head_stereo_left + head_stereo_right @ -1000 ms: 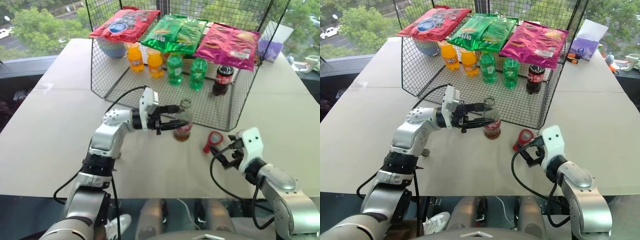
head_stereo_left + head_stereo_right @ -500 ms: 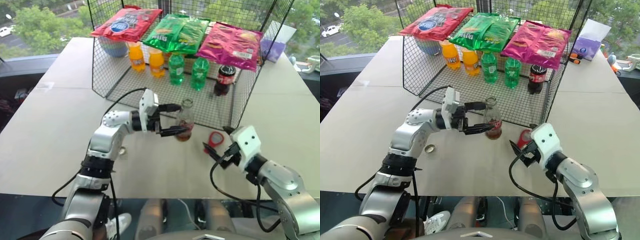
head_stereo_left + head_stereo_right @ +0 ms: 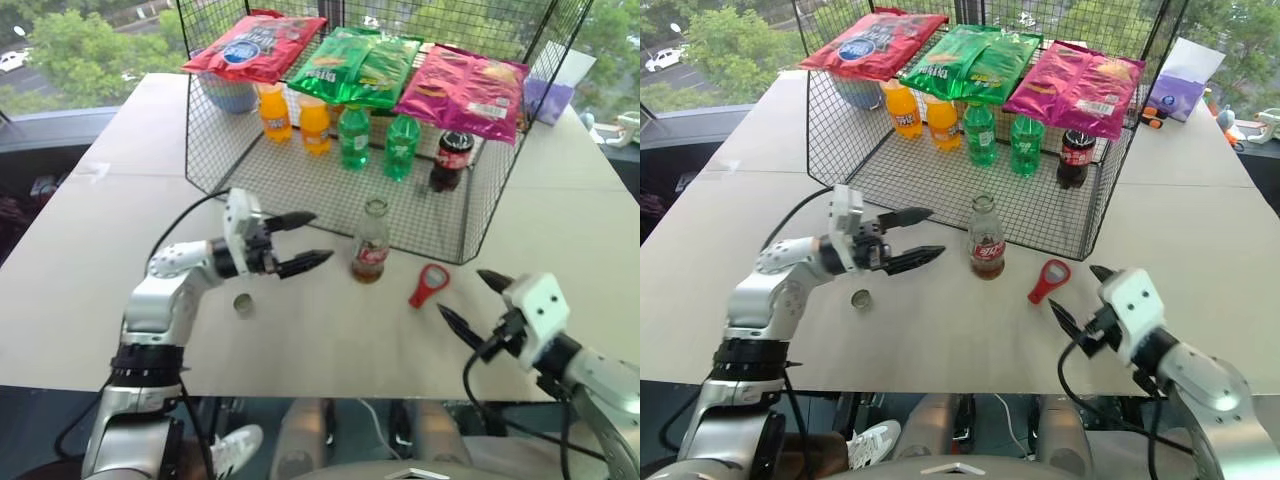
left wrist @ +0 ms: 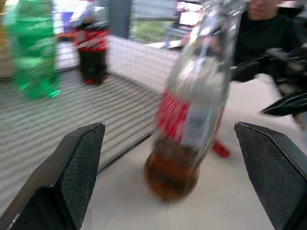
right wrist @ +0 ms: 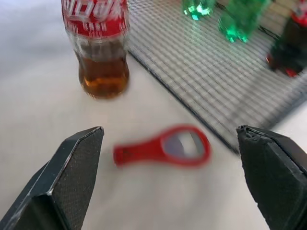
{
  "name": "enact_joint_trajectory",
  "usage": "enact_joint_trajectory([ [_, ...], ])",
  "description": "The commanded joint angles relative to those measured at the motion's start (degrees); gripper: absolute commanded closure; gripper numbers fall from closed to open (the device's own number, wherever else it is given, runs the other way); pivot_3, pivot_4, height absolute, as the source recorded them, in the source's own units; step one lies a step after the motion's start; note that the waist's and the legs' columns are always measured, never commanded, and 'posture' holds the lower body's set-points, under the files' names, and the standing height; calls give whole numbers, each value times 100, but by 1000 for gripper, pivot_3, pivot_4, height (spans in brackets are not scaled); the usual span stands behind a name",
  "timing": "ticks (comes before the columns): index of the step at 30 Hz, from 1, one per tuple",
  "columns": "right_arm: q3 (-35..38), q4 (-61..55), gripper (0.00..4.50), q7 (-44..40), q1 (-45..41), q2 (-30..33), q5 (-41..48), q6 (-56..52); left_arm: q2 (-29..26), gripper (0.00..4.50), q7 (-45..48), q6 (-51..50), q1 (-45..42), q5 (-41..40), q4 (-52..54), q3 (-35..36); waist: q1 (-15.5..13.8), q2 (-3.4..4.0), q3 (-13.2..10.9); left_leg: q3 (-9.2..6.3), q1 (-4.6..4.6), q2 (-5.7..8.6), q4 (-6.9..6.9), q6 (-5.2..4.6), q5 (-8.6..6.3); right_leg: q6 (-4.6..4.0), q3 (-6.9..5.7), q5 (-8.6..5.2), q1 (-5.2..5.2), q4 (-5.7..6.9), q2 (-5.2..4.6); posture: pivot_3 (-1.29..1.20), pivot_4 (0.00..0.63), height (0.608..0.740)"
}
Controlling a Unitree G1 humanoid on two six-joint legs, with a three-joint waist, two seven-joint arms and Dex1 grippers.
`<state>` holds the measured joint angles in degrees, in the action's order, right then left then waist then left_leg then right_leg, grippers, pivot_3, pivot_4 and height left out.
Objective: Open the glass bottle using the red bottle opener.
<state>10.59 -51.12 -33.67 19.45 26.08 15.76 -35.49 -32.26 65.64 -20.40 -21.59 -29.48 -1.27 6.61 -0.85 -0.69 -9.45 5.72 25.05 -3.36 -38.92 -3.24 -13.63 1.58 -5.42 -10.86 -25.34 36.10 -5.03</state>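
Beige tabletop (image 3: 80, 250) carries a wire basket (image 3: 210, 150) at twelve o'clock, holding orange, green and dark cola bottles under three snack bags. Just in front of it the glass bottle (image 3: 370, 242) stands upright, uncapped, with a small cap (image 3: 241, 304) at its eight o'clock. At its four o'clock lies the red bottle opener (image 3: 428, 284), flat, ring head toward the basket. Both the left gripper (image 3: 303, 241) and right gripper (image 3: 467, 303) gape wide, empty.

From the left wrist, the bottle stands apart between spread fingers (image 4: 72, 167).

From the right wrist, the opener lies beyond open fingers (image 5: 72, 163).
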Motion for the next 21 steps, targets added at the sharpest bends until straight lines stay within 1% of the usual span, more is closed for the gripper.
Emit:
enact_joint_trajectory([
  [1,579,-344,0,-111,656,-43,134,608,-223,26,-136,476,312,14,-384,602,3,8,3,1,-1,0,0,5,-3,0,0,0,0,0,-3,0,150,728],
  [2,662,-346,0,-114,821,-66,152,693,-227,26,-173,635,379,34,-524,713,5,9,4,2,-4,0,0,24,-14,0,2,0,0,-1,-5,0,150,728],
  [3,860,-270,0,-150,1067,-253,270,1045,-345,26,-168,729,499,49,-749,879,10,7,3,2,-8,-1,7,25,-15,0,1,0,1,-3,-5,0,150,728],
  [6,1283,-115,0,-591,1782,-388,506,1800,-645,26,-102,844,730,55,-1103,1164,8,6,-1,3,-6,-6,14,26,-15,0,-2,0,0,-11,-2,0,150,728],
  [9,1558,43,0,-710,2104,-438,606,2156,-841,26,-235,1052,811,187,-1457,1328,1,7,-1,3,-5,-5,15,27,-16,1,-3,0,1,-18,-12,0,150,728],
  [11,1696,149,0,-799,2304,-492,671,2437,-940,26,-289,1162,868,226,-1727,1433,1,7,-1,3,-6,-2,17,28,-17,1,-3,0,0,-18,-36,0,150,728],
  [15,1809,355,0,-884,2529,-537,722,2800,-1023,26,-412,1383,947,292,-2065,1613,6,8,-1,3,-8,1,33,28,-17,1,-5,0,-1,-24,-56,0,150,728],
  [21,1789,600,0,-878,2570,-498,774,3030,-1043,26,-488,1557,1001,336,-2059,1647,2,8,-1,3,-10,2,50,29,-17,0,-7,-1,-5,-30,-56,0,150,728],
])
